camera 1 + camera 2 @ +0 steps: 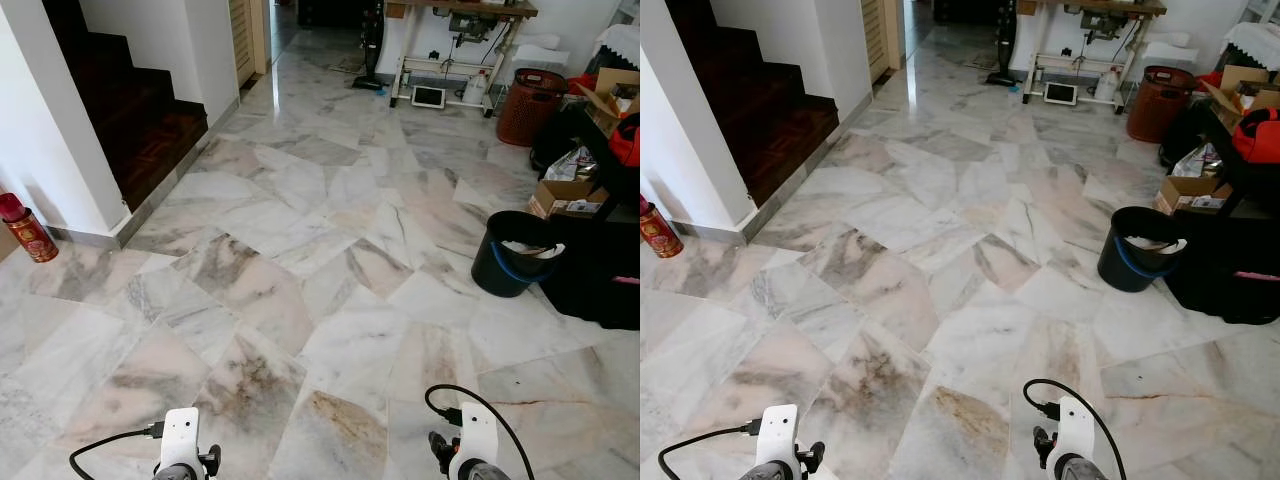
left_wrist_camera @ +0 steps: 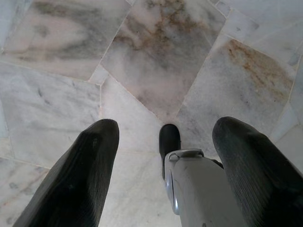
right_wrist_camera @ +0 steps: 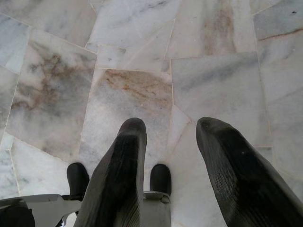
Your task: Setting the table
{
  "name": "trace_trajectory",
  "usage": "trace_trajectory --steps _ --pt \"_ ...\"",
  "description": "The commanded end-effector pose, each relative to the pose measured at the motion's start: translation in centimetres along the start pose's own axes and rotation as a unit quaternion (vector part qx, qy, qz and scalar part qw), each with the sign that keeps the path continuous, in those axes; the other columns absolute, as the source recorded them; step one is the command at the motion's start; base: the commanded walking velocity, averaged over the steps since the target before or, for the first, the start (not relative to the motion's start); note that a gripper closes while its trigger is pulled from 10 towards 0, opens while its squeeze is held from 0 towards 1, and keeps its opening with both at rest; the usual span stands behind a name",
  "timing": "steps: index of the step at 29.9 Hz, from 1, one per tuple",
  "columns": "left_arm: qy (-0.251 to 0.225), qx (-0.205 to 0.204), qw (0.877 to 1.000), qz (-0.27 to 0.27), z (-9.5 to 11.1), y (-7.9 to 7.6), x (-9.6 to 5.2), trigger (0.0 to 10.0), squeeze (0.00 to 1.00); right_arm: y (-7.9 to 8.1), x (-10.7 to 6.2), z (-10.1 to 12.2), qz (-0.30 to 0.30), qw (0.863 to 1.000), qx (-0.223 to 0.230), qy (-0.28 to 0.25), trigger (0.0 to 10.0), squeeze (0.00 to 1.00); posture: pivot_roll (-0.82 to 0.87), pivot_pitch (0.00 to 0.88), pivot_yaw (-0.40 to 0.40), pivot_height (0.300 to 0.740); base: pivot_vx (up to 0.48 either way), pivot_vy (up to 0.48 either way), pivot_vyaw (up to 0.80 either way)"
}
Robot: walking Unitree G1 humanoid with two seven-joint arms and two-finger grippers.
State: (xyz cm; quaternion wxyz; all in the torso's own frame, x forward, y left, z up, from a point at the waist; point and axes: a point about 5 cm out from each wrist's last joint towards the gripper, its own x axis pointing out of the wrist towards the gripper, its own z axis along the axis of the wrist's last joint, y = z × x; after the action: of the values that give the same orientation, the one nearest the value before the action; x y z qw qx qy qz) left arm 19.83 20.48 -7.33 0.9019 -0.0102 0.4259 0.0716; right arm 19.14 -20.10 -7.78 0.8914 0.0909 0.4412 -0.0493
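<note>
Marble floor (image 1: 330, 260), dark staircase (image 1: 120, 110), black bucket (image 1: 515, 255), cardboard boxes (image 1: 560, 195).

Pale marble floor (image 1: 330, 300) in irregular slabs lies beneath the jaws. Well ahead of them to the right stands a black bucket (image 1: 512, 254), with cardboard boxes (image 1: 562, 194) beyond. A red spray can (image 1: 26, 229) stands far left by the wall, near dark wooden stairs (image 1: 130, 110). A red basket (image 1: 529, 105) sits farthest off.

No legible text is found. Printing is seen on the red can (image 1: 30, 232) beside the staircase (image 1: 125, 110), too small to read.
</note>
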Motion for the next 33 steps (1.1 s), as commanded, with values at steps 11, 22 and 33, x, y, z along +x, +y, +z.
trace_trajectory --steps 11,22,33 --pt "0.012 -0.004 1.000 0.014 -0.7 0.3 -0.1 10.0 0.00 0.3 0.0 -0.5 0.005 1.000 -0.017 0.017 10.0 0.00 0.06 0.000 -0.055 0.740 0.000 0.000 -0.67" --pt "0.023 -0.007 1.000 0.016 -1.3 0.2 -0.2 10.0 0.00 -0.3 -0.2 -1.1 -0.001 0.999 -0.031 0.031 10.0 0.00 0.06 0.000 -0.062 0.740 0.000 0.000 -0.67" --pt "0.032 -0.024 0.999 0.017 -1.7 0.1 -0.3 10.0 0.00 -2.5 -0.8 -1.7 -0.020 0.998 -0.038 0.047 10.0 0.00 0.06 0.000 -0.066 0.740 0.000 0.000 -0.67"
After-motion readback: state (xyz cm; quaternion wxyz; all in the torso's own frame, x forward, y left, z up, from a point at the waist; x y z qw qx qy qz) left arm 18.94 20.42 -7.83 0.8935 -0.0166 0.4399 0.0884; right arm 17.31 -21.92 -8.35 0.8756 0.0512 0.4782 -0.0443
